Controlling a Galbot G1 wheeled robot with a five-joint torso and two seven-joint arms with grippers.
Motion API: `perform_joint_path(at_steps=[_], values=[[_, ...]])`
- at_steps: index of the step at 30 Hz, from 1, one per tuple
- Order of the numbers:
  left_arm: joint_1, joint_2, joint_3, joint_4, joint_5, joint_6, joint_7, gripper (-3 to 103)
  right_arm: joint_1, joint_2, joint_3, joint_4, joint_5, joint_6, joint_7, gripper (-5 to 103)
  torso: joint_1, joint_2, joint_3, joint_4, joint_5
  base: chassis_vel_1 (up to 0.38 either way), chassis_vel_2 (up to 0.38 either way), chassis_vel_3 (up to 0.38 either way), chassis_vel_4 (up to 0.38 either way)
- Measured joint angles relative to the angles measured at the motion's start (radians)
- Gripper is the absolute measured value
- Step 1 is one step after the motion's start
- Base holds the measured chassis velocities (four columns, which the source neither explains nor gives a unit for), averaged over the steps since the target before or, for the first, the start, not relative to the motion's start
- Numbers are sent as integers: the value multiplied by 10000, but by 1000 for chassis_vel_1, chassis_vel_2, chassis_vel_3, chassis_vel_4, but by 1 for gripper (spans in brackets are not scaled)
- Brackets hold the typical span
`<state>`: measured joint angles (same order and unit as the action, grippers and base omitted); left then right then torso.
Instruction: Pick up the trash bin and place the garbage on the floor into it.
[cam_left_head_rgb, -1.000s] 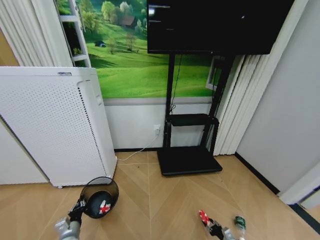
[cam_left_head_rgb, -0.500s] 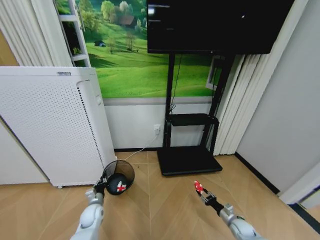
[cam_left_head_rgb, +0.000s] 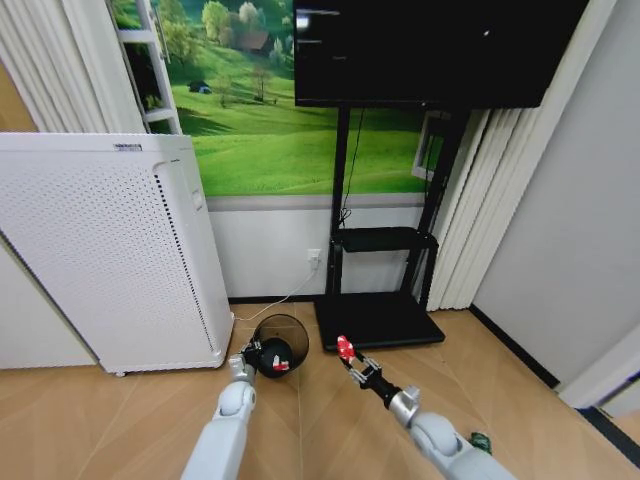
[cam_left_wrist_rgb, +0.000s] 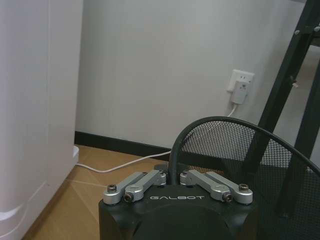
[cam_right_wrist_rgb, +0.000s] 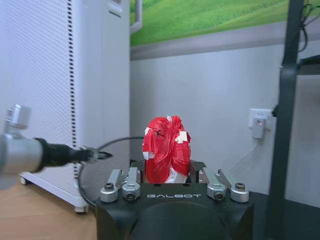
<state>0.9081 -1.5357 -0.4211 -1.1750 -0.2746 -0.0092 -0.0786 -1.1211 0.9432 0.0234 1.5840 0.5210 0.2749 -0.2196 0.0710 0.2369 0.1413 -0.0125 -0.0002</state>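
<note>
Head view: bin and red scrap held side by side, lower centre.
Left tool clamps the bin's rim; right tool is clamped on the scrap.

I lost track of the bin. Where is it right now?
In the head view the bin hangs tilted from the left gripper, left of centre, between the white appliance and the right gripper holding the red piece.

Even, soft indoor light with faint shadows, a small glare spot on the dark screen, walls beside it bowing outward, and close gripper housings perhaps slightly soft.
</note>
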Motion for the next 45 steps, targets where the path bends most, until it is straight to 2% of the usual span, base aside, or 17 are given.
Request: perform_joint_path(at_steps=[6, 7, 13, 18, 22, 23, 24, 27, 29, 30, 31, 34, 35, 39, 45], values=[[28, -287, 221, 6, 0, 131, -96, 6, 312, 326, -454, -103, -68, -15, 10, 46, 0, 0, -2, -1, 0, 0, 0, 0, 0], [129, -460, 348, 3, -3, 223, -179, 6, 760, 662, -826, -602, -86, -8, 14, 46, 0, -1, 0, -1, 4, 0, 0, 0, 0], [345, -743, 571, 40, 94, 260, -258, 6, 1820, 1487, -1499, -1677, -40, 19, 69, 46, 0, 0, -1, 1, 1, 0, 0, 0, 0], [451, -749, 690, 11, 6, 320, -302, 6, 2212, 1576, -1673, -1851, 148, -26, 131, 46, 0, -1, 0, 2, 0, 0, 0, 0, 0], [405, -744, 583, 59, -24, 322, -305, 6, 2402, 1373, -1766, -1847, 336, -163, 181, 44, 1, 0, 0, 0, 1, 0, 0, 0, 0], [377, -733, 565, 57, -55, 340, -305, 6, 2427, 1298, -1770, -1856, 356, -171, 182, 50, 0, 0, -1, 0, 2, 0, 0, 0, 0], [377, -733, 565, 57, -55, 340, -305, 6, 2427, 1298, -1770, -1856, 356, -171, 182, 50, 0, 0, -1, 0, 2, 0, 0, 0, 0], [329, -726, 561, 24, -118, 362, -306, 6, 2423, 1174, -1745, -1891, 375, -171, 179, 66, 0, 0, -1, -1, 2, 0, 0, 0, 0], [327, -726, 558, 24, -120, 362, -305, 6, 2415, 1146, -1736, -1891, 381, -171, 174, 66, 0, -1, -1, -1, 1, 0, 0, 0, 0], [325, -726, 556, 36, -119, 362, -299, 6, 2385, 1131, -1719, -1886, 388, -171, 163, 77, 1, 0, 0, -1, 2, 0, 0, 0, 0], [316, -728, 551, 65, -112, 360, -282, 6, 2359, 1136, -1709, -1873, 390, -171, 155, 83, 0, 0, -1, -1, 2, 0, 0, 0, 0], [298, -728, 511, 99, -104, 348, -264, 6, 2308, 1176, -1688, -1857, 377, -175, 146, 88, 0, 0, -1, -1, 2, 0, 0, 0, 0], [293, -726, 506, 104, -103, 342, -256, 6, 2291, 1189, -1688, -1859, 360, -181, 142, 93, 0, 0, -1, 0, 3, 0, 0, 0, 0], [288, -679, 497, 103, -114, 335, -241, 6, 2248, 1246, -1697, -1916, 326, -184, 129, 99, 0, 0, -1, 0, 2, 0, 0, 0, 0], [358, -568, 483, -4, -178, 338, -242, 6, 2293, 1371, -1749, -1977, 329, -189, 128, 100, 0, -1, -1, -1, 2, 0, 0, 0, 0]])
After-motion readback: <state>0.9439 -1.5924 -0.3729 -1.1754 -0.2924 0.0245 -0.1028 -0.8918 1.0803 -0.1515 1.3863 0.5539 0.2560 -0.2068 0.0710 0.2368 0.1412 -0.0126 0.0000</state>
